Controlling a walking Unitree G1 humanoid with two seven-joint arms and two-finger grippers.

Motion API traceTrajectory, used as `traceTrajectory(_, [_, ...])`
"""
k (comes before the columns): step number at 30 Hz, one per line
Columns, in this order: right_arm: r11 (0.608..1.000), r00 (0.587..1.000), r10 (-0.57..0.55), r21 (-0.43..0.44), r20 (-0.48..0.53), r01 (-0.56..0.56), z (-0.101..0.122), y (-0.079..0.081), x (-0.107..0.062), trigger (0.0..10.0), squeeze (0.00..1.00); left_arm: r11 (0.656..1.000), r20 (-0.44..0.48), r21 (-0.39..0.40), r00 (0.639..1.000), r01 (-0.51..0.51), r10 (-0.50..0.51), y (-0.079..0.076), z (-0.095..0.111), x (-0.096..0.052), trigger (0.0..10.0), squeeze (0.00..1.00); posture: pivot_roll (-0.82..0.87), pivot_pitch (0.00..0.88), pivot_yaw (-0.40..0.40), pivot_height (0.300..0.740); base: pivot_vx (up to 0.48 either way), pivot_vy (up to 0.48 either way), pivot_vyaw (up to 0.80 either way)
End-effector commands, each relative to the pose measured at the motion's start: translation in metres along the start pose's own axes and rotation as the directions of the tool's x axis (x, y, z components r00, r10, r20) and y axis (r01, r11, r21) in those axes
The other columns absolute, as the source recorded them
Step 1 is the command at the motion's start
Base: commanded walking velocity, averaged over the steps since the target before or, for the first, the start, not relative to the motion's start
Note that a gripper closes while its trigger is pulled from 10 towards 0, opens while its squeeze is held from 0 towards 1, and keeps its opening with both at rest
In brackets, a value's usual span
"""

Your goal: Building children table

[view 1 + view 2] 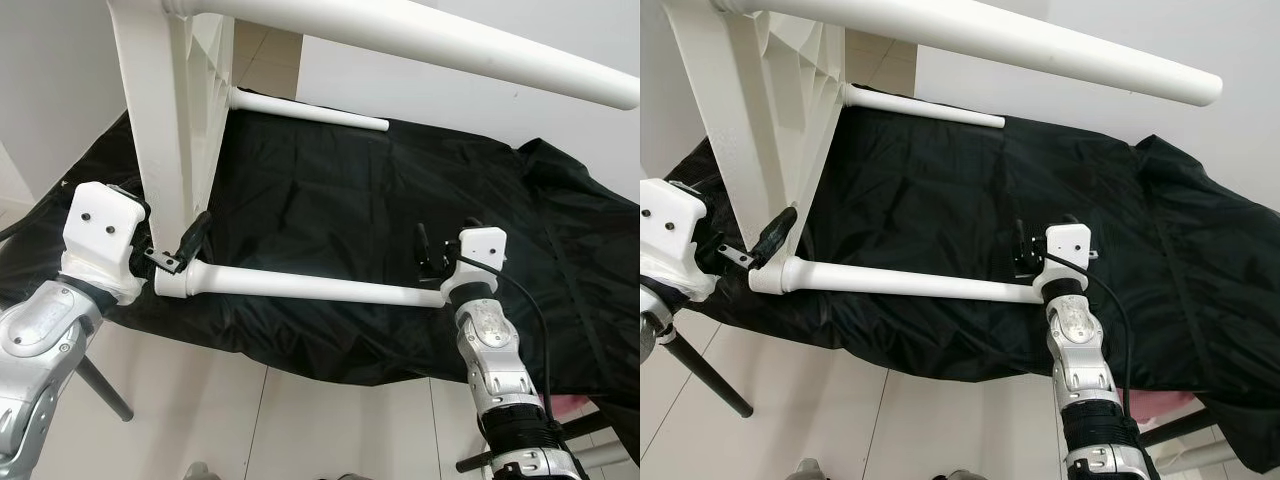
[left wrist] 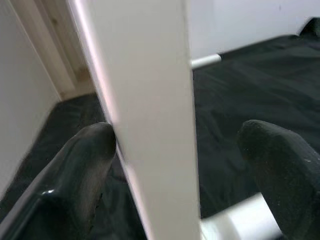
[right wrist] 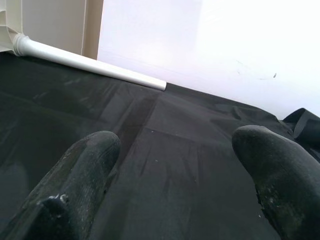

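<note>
Cloth (image 1: 380,220), black and creased, covers the surface ahead, draping over its near edge above the tiled floor (image 1: 300,420). On it a white children table (image 1: 160,120) stands on its side at ten o'clock, its legs sticking out toward three o'clock: one leg (image 1: 450,45) high across the top, one far leg (image 1: 310,112) low over the cloth, one near leg (image 1: 310,285) just above the cloth's front edge. The left gripper (image 1: 178,252), at nine o'clock, has its jaws released, spread to either side of the table's white edge where the near leg joins. The right gripper (image 1: 432,258), at four o'clock, sits at that leg's free end, jaws released over the cloth.
</note>
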State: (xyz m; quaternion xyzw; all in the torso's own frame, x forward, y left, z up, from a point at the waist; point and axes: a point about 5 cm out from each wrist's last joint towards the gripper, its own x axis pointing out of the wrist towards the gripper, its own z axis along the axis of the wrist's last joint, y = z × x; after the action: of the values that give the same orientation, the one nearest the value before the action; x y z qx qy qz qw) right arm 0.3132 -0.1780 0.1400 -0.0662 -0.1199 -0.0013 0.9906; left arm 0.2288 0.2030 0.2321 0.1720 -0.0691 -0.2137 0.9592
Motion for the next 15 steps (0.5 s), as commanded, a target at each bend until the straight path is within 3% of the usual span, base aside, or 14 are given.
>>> traceTrajectory(1, [1.0, 1.0, 0.01, 0.003, 0.002, -0.01, -0.001, 0.001, 0.002, 10.0, 0.0, 0.962, -0.007, -0.031, 0.962, 0.271, -0.271, -0.015, 0.005, -0.009, 10.0, 0.0, 0.1, 0.035, -0.142, 0.74, 0.0, 0.0, 0.0])
traceTrajectory(6, [1.0, 1.0, 0.024, 0.001, 0.002, -0.024, -0.001, 0.003, 0.002, 10.0, 0.0, 0.933, -0.045, -0.082, 0.934, 0.35, -0.355, -0.021, 0.005, -0.019, 10.0, 0.0, 0.1, 0.034, -0.142, 0.74, 0.0, 0.0, 0.0])
traceTrajectory(15, [0.999, 0.999, 0.043, -0.006, 0.002, -0.043, -0.002, 0.003, 0.002, 10.0, 0.0, 0.907, -0.087, -0.14, 0.908, 0.397, -0.41, -0.029, -0.001, -0.025, 10.0, 0.0, 0.09, 0.034, -0.143, 0.74, 0.0, 0.0, 0.0])
